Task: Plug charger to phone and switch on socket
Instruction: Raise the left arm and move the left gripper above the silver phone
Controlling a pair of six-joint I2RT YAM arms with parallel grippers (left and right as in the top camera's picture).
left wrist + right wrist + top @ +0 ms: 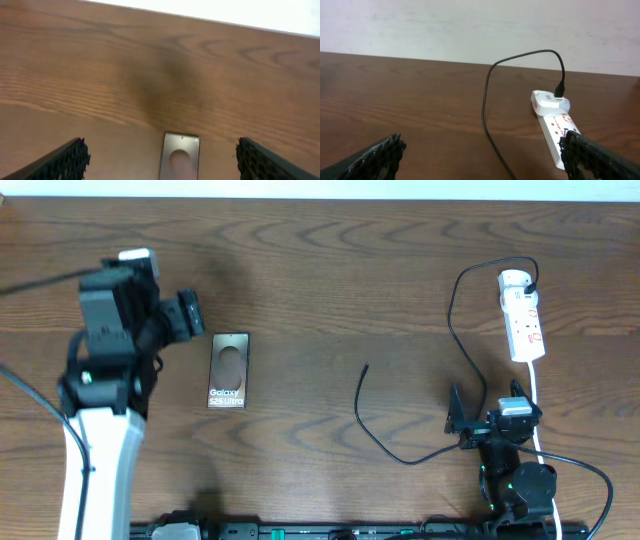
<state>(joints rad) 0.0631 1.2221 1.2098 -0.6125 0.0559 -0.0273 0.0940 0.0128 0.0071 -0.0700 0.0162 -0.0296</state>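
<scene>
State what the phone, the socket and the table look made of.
Phone: glossy bronze face with white lettering, likely glass or printed plastic. Socket: smooth white plastic, judging by its moulded rounded end. Table: brown wood or wood-look laminate; grain lines show, but whether real or printed cannot be told.

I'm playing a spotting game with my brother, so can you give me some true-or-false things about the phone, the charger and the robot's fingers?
1. The charger is plugged into the socket. True.
2. The charger's tip is in the phone. False: the tip lies on the table, apart from the phone.
3. The left fingers are holding the phone. False: they are open, and the phone lies flat on the table, not gripped.
4. The phone's lettering faces up. True.
5. The right fingers are open and empty. True.
</scene>
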